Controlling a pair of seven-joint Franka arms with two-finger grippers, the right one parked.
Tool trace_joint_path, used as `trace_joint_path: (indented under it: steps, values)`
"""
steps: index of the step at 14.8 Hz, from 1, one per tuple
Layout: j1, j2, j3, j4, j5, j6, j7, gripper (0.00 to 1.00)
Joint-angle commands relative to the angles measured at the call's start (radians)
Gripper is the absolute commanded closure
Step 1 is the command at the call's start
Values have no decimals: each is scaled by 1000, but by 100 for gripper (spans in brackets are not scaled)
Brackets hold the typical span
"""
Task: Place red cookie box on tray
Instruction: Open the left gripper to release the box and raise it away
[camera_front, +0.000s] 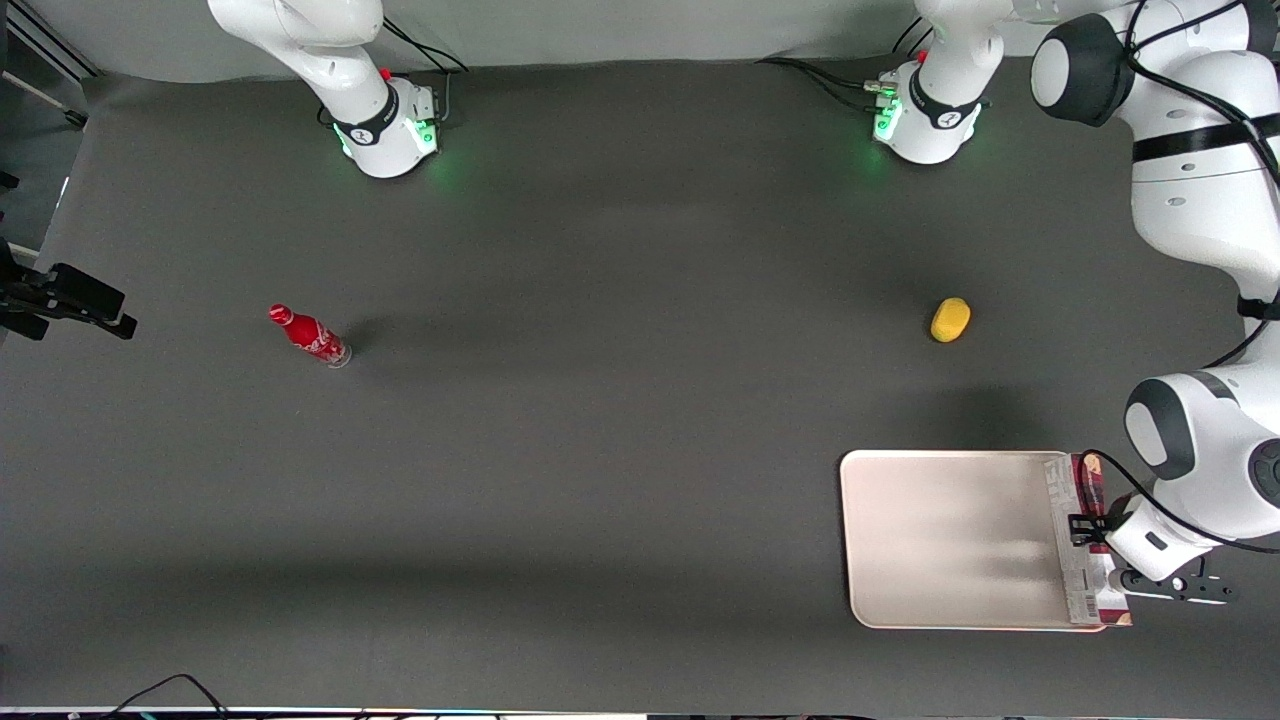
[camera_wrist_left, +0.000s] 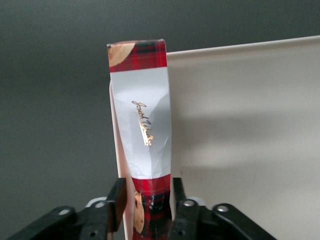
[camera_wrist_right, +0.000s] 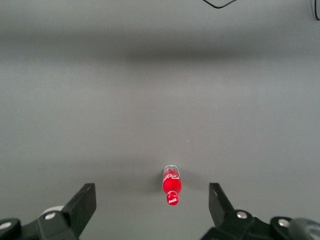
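In the front view we see the cream-white tray on the dark counter toward the working arm's end, near the front camera. The red cookie box lies along the tray's edge at the working arm's side, its white-grey printed face up and a dark red strip showing beside it; it seems to rest on the rim, though we cannot tell how much of it is inside. The left arm's gripper sits at the box's middle, and the arm's white wrist covers part of the carton. A yellow lemon-like object lies farther from the camera than the tray, well apart from it. A small red Coca-Cola bottle stands toward the parked arm's end.

In the left wrist view we see what the front view hides: the black fingers are partly open around both long sides of the cookie box. The carton shows red tartan ends, a white band with slanted gold script we cannot read, and a cookie picture. The tray lies just beside and under it.

In the right wrist view we see only the bottle on the counter, its white logo partly legible.
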Motion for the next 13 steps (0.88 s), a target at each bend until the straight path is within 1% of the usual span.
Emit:
trace_joint_path:
  steps: [1,3,7,9,13]
  values:
    - [-4,-10,5,42,-47,-78,17,0]
    - [-3,-30,7,90,-47,-186,17,0]
    - [-4,-78,30,249,-47,-499,8,0]
    - [-10,-163,31,250,-46,-608,-9,0]
    - [-27,-349,17,237,-30,-879,-101,0]
